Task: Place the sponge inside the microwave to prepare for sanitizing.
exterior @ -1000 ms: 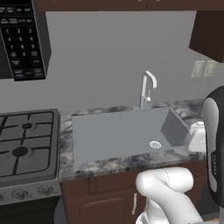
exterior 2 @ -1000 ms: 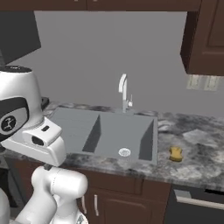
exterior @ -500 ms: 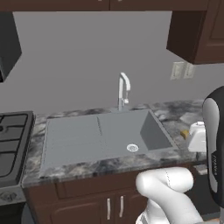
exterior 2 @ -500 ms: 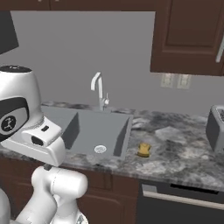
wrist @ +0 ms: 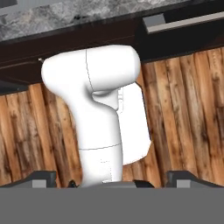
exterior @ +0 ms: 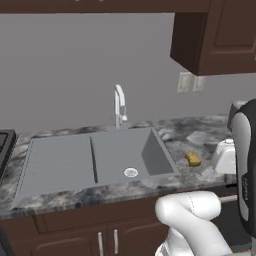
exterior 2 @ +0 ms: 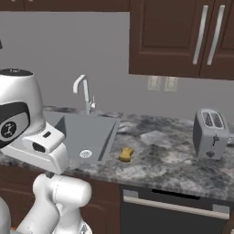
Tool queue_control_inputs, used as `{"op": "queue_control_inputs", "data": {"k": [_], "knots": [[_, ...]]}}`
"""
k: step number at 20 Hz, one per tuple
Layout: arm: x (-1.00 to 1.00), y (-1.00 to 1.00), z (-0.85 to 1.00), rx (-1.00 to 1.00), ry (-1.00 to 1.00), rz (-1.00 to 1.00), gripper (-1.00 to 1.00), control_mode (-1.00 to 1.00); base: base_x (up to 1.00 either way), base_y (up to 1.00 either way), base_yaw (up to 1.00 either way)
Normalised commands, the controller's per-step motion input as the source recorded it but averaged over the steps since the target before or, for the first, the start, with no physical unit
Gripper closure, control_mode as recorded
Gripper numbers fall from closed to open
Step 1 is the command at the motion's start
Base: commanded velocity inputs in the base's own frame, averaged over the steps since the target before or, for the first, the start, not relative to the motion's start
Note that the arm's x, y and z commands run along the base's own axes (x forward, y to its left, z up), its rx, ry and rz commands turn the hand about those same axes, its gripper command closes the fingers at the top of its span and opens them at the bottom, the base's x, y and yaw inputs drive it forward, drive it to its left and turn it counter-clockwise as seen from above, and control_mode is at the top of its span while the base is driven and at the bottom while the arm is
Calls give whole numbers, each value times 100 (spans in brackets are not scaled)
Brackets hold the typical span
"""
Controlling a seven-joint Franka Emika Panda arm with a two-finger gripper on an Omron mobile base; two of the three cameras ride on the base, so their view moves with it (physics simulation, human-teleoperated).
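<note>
1. No readable text, brand or number is found on the sponge [exterior 2: 125, 154], the toaster [exterior 2: 210, 133] or the cabinets [exterior 2: 183, 36].
2. A small white marking is seen on the robot arm's dark joint [exterior 2: 9, 129]; it cannot be read.

Lighting is even and moderately bright in all three views, with no visible lamp and no glare. The wall [exterior: 75, 65] reads as flat grey without gradient. Shading is soft: the sink [exterior: 95, 160] shows a darker right inner face, and the cabinets [exterior 2: 183, 36] stay dark brown with dim undersides. The worktop [exterior 2: 160, 155] carries no sharp cast shadows. Rendering is slightly soft, with jagged edges. No lens distortion at the borders. The floor [wrist: 188, 109] in the hand view is evenly lit, mildly blurred.
</note>
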Motion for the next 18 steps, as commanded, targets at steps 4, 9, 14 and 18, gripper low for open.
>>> {"op": "queue_control_inputs", "data": {"k": [4, 9, 14, 18], "knots": [[0, 0, 0, 0, 0, 0, -100, 100, 47, -52, 2], [0, 0, 0, 0, 0, 0, -100, 100, 60, -37, 6], [0, 0, 0, 0, 0, 0, -100, 100, 30, -10, 7], [0, 0, 0, 0, 0, 0, -100, 100, 20, -2, 5]]}}
